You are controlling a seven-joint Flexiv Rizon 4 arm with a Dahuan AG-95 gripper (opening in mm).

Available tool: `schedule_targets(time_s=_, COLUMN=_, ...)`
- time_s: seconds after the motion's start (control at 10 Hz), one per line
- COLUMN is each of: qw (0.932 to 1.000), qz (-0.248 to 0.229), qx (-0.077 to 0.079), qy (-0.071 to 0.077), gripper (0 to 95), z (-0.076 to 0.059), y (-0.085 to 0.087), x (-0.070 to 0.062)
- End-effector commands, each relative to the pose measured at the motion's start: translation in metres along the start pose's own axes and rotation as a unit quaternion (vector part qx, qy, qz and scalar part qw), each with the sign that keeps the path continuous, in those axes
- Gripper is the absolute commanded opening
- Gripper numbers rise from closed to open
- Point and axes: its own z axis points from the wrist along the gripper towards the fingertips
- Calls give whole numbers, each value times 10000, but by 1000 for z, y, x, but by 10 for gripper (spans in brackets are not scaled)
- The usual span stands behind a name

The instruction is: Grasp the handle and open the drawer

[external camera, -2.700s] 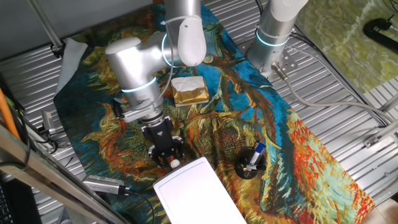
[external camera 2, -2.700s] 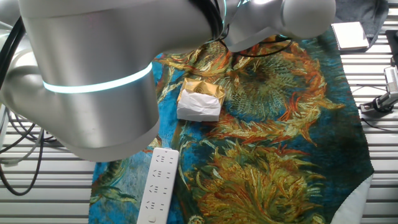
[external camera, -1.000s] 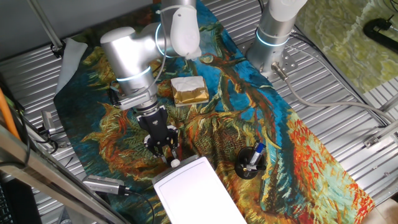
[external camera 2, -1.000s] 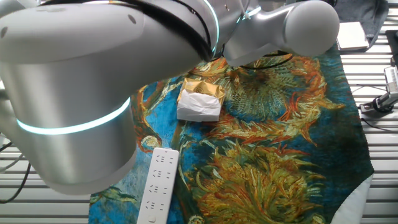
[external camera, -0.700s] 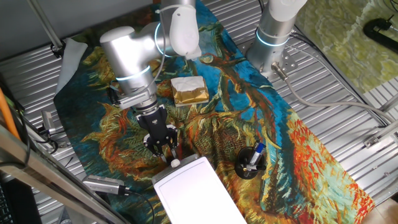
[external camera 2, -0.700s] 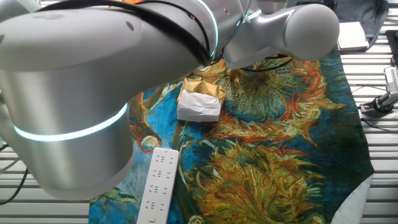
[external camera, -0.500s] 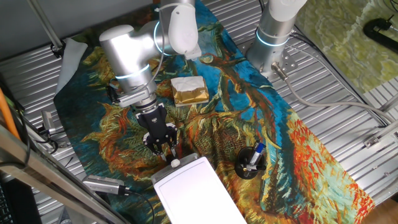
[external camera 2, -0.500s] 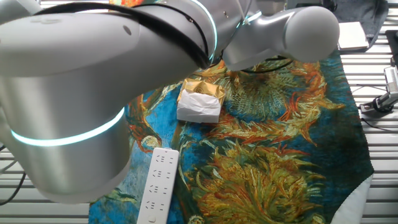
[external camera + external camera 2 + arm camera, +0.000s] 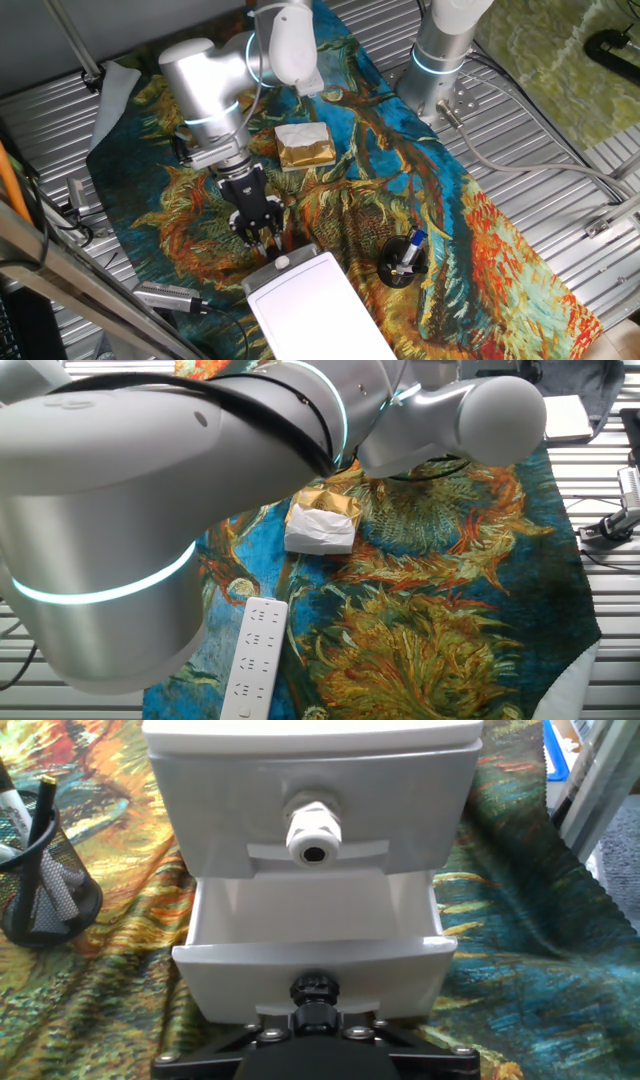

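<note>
In the hand view a white box (image 9: 230, 790) stands in front of me with two drawers. The upper one is shut and carries a round white knob (image 9: 313, 833). The lower drawer (image 9: 240, 975) is slid out towards me, and its white inside shows. My black gripper (image 9: 313, 992) is shut at the middle of that drawer's front, and the handle's black knob shows just ahead of the fingers. In one fixed view the gripper (image 9: 264, 240) sits at the far end of the box (image 9: 315, 305), whose upper knob (image 9: 282, 263) shows. In the other fixed view the arm hides the gripper.
A black mesh pen holder (image 9: 40, 890) stands left of the box and also shows in one fixed view (image 9: 403, 262). A gold-foil block with a white top (image 9: 304, 145) lies to the right of the arm. A white power strip (image 9: 253, 660) lies on the patterned cloth.
My gripper has drawn back from the box, up and to the left in one fixed view. The lower drawer has come out with it.
</note>
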Motion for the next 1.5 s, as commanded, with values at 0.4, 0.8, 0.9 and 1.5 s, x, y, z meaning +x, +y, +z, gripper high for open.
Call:
schedule_targets(time_s=0.4, qw=10000, qz=-9, qx=-5, qy=-14, gripper=0, z=-4, y=2, x=5)
schedule_targets(time_s=0.8, qw=10000, qz=-61, qx=-8, qy=-38, gripper=0, z=-7, y=3, x=13)
schedule_targets(time_s=0.9, qw=10000, qz=-73, qx=-9, qy=-46, gripper=0, z=-8, y=3, x=14)
schedule_targets(time_s=1.5, qw=9999, qz=-88, qx=-21, qy=-66, gripper=0, z=-15, y=6, x=22)
